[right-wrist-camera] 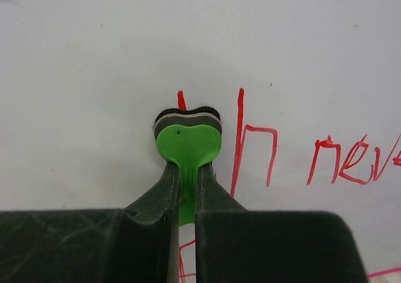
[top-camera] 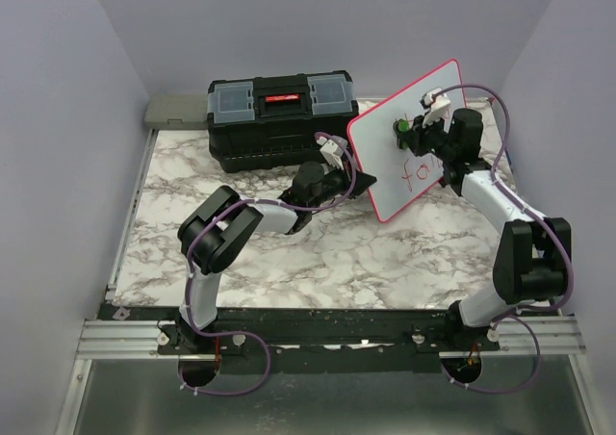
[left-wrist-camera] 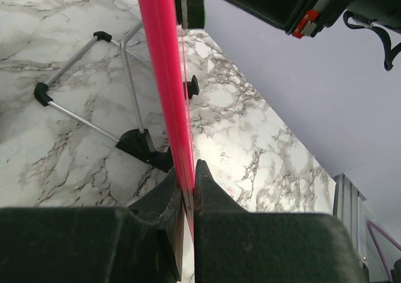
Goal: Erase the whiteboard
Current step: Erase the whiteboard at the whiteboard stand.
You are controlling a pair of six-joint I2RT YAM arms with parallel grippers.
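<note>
Top external: shows whiteboard (top-camera: 380, 161) raised at a tilt over right rear of worktop (top-camera: 289, 252), white face turned toward right arm. Bears red handwriting (top-camera: 421, 173) on lower half of that face. Right wrist: shows same white face filling view, red letters just right of green eraser (right-wrist-camera: 188, 142). Has eraser's dark pad flat against board, over one red stroke. Shows right fingers (right-wrist-camera: 202, 192) shut tight on eraser's green stem. Left wrist: looks along pink rim (left-wrist-camera: 164, 76) edge-on, with left fingers (left-wrist-camera: 202, 189) clamped shut on it, one on each side. Shows silver wire stand (left-wrist-camera: 88, 89) with black feet on marble just beside rim; cannot tell how it joins board. Back in top external: finds black toolbox (top-camera: 279, 117) at rear of worktop, left of board and apart from it, with left arm reaching in front of it to board's left edge.
</note>
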